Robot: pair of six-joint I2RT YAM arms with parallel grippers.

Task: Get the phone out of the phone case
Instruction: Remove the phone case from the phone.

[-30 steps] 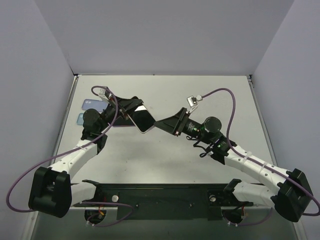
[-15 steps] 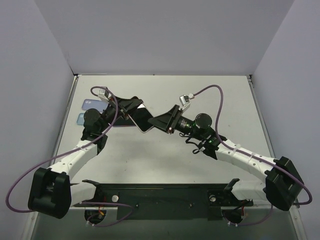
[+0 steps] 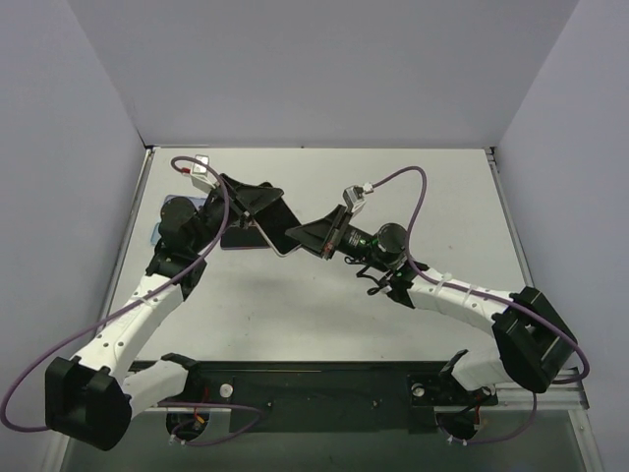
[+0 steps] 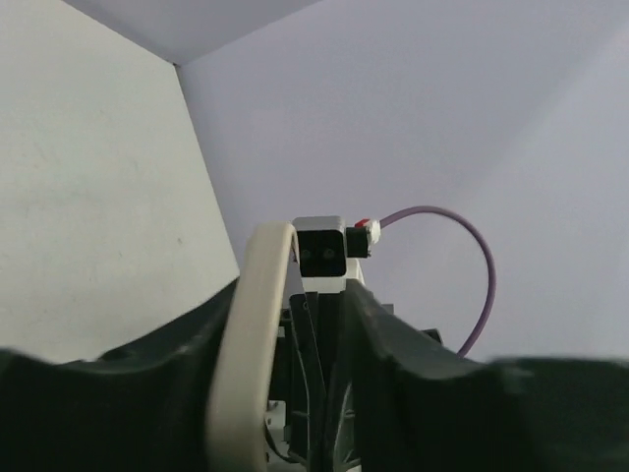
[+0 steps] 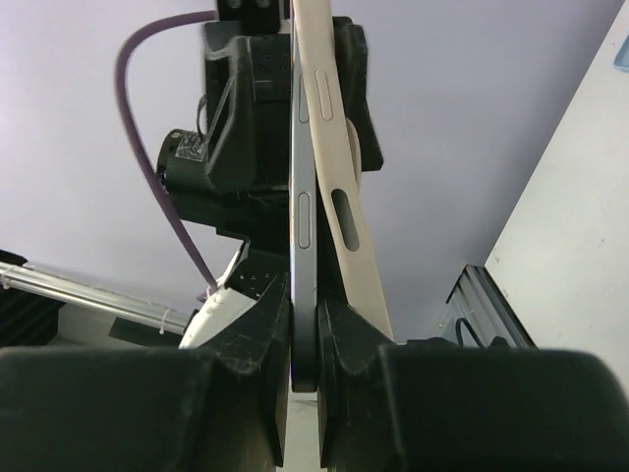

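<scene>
Up off the table, mid-air, strung between the two arms. Clamped on the near end of the phone with the right gripper: pads squeezed against both flat faces, dark grey edge and side buttons running straight up out of the pinch. Splayed off to one side, a cream phone case: touching the phone at the far end, gapped from it nearer the camera, button cut-out standing clear of the edge. At that far end the left gripper, opening around the case; from the left wrist, cream rim between dark fingers. Hard to say whether those touch the phone too. Nothing readable on phone or case at this size.
</scene>
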